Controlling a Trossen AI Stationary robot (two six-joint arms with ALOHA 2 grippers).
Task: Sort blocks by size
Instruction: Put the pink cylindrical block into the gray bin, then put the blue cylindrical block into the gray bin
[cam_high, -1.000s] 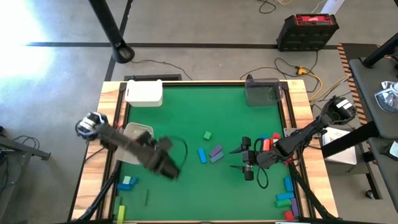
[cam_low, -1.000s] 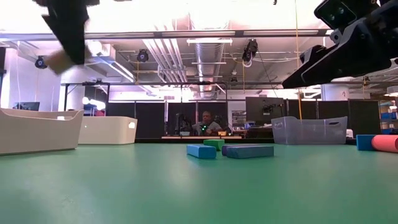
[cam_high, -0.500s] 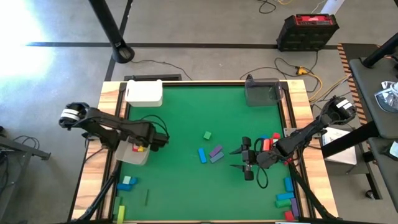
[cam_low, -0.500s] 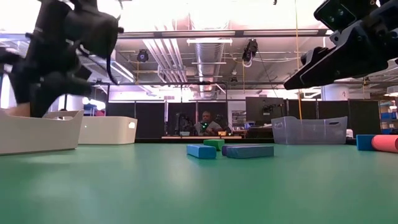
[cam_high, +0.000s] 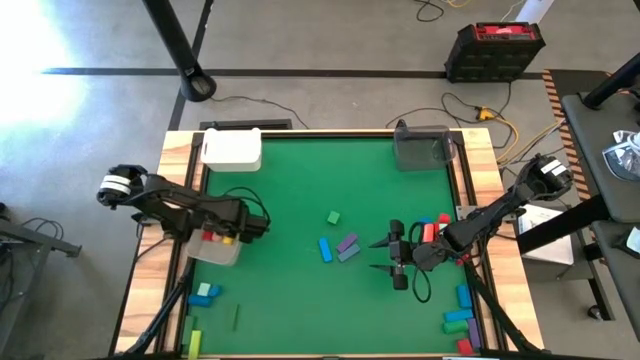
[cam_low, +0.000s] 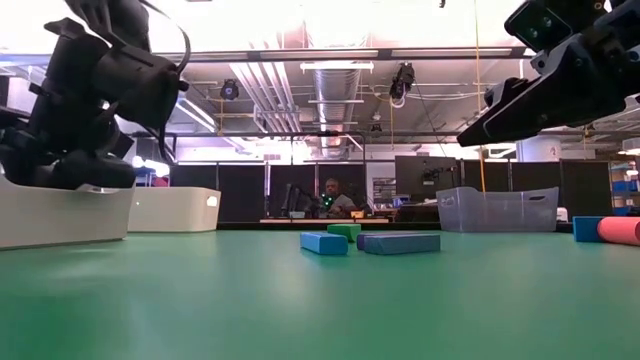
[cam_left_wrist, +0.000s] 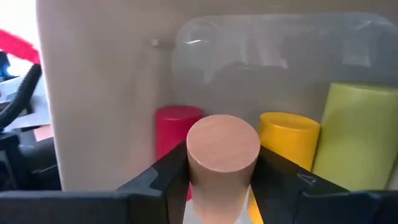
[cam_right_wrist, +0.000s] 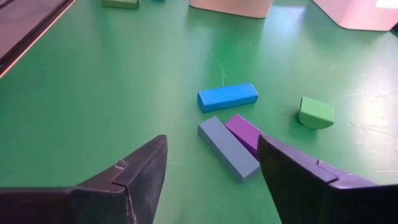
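Note:
My left gripper (cam_high: 250, 227) is over the white tray (cam_high: 212, 252) at the table's left, shut on a tan cylinder (cam_left_wrist: 222, 146). Inside the tray lie a red cylinder (cam_left_wrist: 176, 124), a yellow cylinder (cam_left_wrist: 290, 135) and a yellow-green cylinder (cam_left_wrist: 359, 134). My right gripper (cam_high: 380, 256) hangs open above the table's right half. Just to its left, a blue block (cam_right_wrist: 227, 97), a grey-blue bar (cam_right_wrist: 231, 154), a purple bar (cam_right_wrist: 247, 132) and a green block (cam_right_wrist: 316, 112) lie flat on the green mat. My left gripper pinches the tan cylinder by its curved sides (cam_left_wrist: 194, 163) between the two fingers. One round end faces the wrist camera. The fingers reach into the tray from above. Whether the cylinder's far end touches the tray floor is hidden by the cylinder itself.
A white box (cam_high: 232, 148) stands at the far left and a clear grey bin (cam_high: 422, 148) at the far right. Loose blocks lie by the right edge (cam_high: 459, 315) and in the near-left corner (cam_high: 203, 294). A red block (cam_high: 431, 232) lies behind the right gripper.
My left gripper has carried the tan cylinder from just beside the white tray down over it, tipping as it went. It has stayed shut on the cylinder.

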